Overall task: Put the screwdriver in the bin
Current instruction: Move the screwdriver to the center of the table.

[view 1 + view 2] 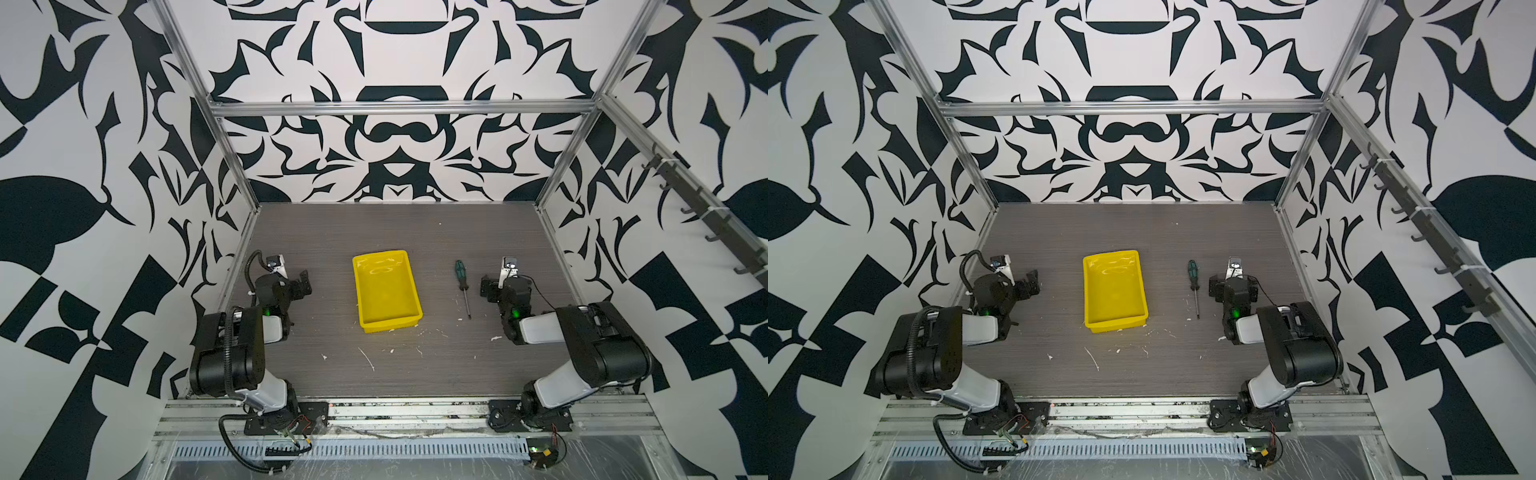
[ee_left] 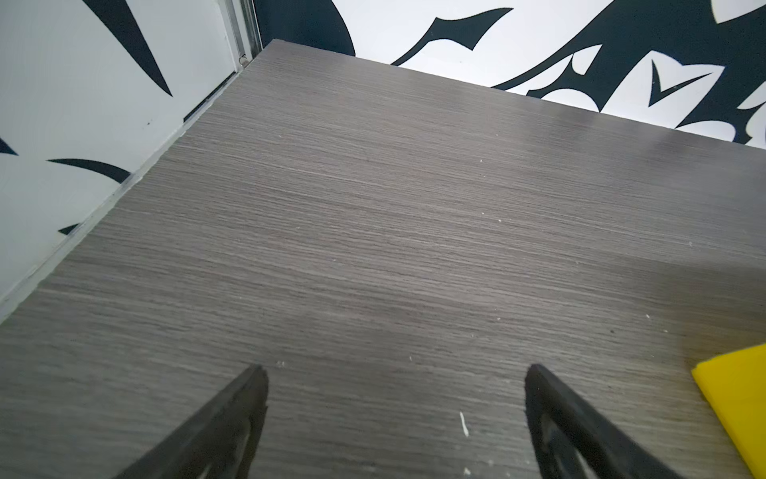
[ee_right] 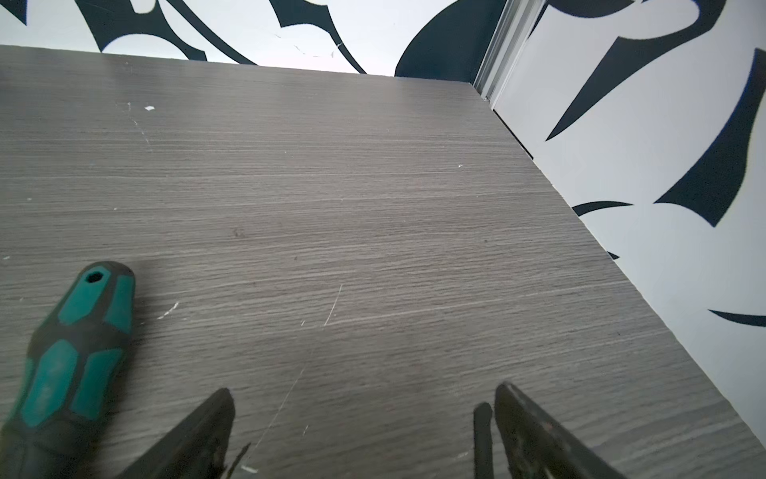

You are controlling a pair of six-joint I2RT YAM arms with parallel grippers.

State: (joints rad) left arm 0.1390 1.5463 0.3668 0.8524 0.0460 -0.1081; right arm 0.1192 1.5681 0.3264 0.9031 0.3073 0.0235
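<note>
**Top views.** In both top views the yellow bin [image 1: 390, 326] [image 1: 1116, 325] sits near the middle of the grey wood-grain bench [image 1: 374, 232]. The screwdriver [image 1: 462, 286] [image 1: 1194, 291] lies flat on the bench to the bin's right, outside it and apart from it. It is between the bin and the right hand [image 1: 486, 289]. Its green-and-black handle points to the far wall and its metal tip points to the arm bases. The left hand [image 1: 305, 282] is on the bin's other side, apart from it. White scraps [image 1: 368, 359] dot the bench in front of the bin.

**Left wrist.** Left hand [image 2: 396, 373]: the two dark fingers [image 2: 232, 414] stand wide apart with bare bench between them, holding nothing. A corner of the bin [image 2: 738, 398] shows off to one side, clear of the fingers.

**Right wrist.** Right hand [image 3: 364, 394]: fingers [image 3: 207, 423] are spread wide over bare bench, gripping nothing. The screwdriver handle [image 3: 74, 352] lies just beside one finger, outside the gap. Cannot tell whether they touch.
</note>
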